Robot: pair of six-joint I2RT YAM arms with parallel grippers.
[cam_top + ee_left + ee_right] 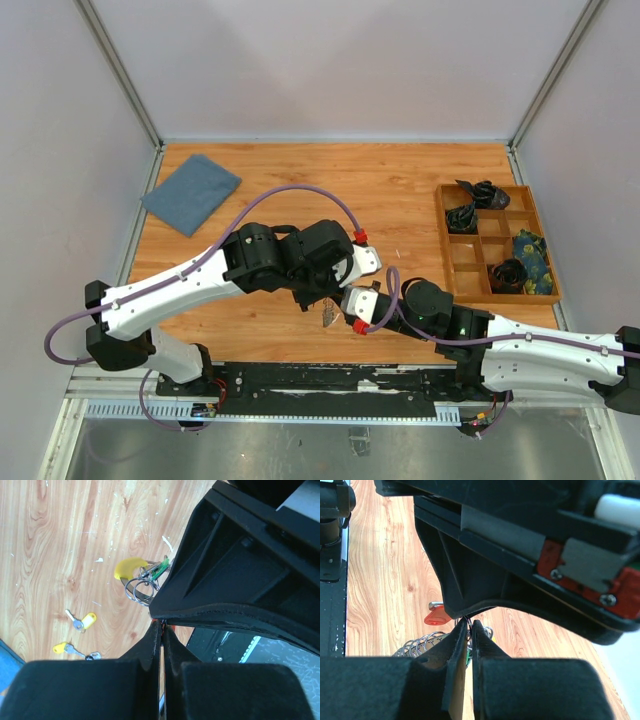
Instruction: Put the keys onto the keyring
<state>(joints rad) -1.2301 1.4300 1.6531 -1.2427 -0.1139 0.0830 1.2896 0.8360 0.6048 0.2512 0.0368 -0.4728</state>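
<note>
- Both arms meet tip to tip, low in the middle of the overhead view, above the desk (300, 190).
- The left claw (161, 632) is pinched right down, as far as I can judge on the thin wire of the keyring (142, 582). The ring's yellow and green tags hang just beyond the claw's tips.
- The right claw (469, 630) is narrow too, nipping a loop of that wire. A red-headed key (437, 616) sits just left of it.
- Loose keys (80, 622) lie on the wood, lower left in the left wrist view, well apart from the ring.
- My guess is that they are readying the ring to take a key. Next, the left claw must let go and regrip in place while the other steadies the ring.
</note>
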